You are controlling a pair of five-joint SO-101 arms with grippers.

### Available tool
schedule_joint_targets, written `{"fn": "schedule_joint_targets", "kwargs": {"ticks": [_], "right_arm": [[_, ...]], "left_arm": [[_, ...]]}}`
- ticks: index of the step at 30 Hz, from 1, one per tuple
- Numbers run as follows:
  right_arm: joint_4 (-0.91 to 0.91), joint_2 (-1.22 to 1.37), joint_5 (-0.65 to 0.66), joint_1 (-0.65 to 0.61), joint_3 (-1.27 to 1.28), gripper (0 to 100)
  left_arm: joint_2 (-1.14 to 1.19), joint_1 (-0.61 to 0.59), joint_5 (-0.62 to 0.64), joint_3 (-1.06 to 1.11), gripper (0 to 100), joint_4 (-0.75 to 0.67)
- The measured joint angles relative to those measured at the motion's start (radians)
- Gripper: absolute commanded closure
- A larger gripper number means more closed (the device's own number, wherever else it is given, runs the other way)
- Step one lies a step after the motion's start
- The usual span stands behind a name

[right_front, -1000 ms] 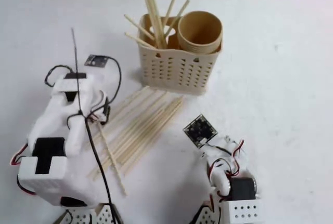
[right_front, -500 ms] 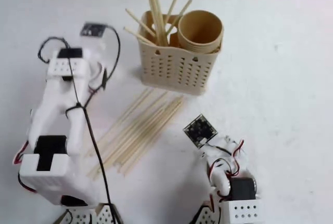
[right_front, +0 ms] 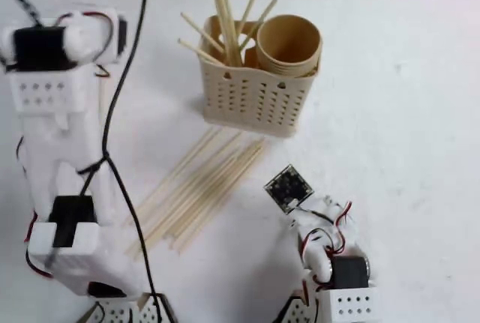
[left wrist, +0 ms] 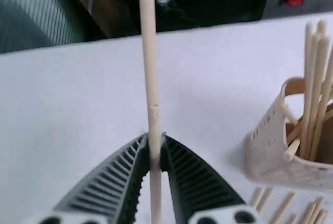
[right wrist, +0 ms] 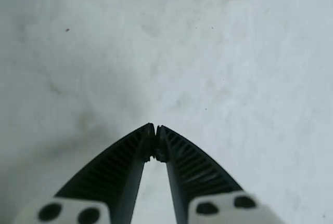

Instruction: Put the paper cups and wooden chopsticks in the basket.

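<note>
Wood first: keep the single pale wooden chopstick (left wrist: 147,52) pinched upright in the black ribbed left gripper (left wrist: 155,148), clamped low on the stick; carry toward 3 o'clock to the cream perforated plastic basket (right_front: 255,98), with stacked tan paper cups (right_front: 289,42) in its 3 o'clock side; lower tip-first into the stick-filled 9 o'clock side, steering clear of the splayed ends; release only once well inside; leave the closed, empty right gripper (right wrist: 155,143) parked over bare table; afterwards, fetch the loose chopstick bundle (right_front: 199,188) at the basket's 7 o'clock.
</note>
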Motion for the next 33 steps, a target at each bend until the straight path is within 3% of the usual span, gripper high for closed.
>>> {"fn": "schedule_joint_targets", "kwargs": {"ticks": [9, 15, 20, 27, 33], "right_arm": [[0.0, 0.0, 0.0, 0.0, 0.0, 98.0], [0.0, 0.0, 0.0, 0.0, 0.0, 98.0], [0.0, 0.0, 0.0, 0.0, 0.0, 98.0], [0.0, 0.0, 0.0, 0.0, 0.0, 98.0], [0.0, 0.0, 0.0, 0.0, 0.0, 98.0]], "left_arm": [[-0.002, 0.0, 0.054, -0.574, 98, 0.129], [-0.015, -0.009, 0.08, -0.597, 98, 0.129], [-0.169, -0.023, 0.161, -0.275, 98, 0.129], [-0.508, 0.015, 0.107, 0.325, 98, 0.123], [-0.683, 0.014, 0.078, 0.799, 98, -0.201]]}}
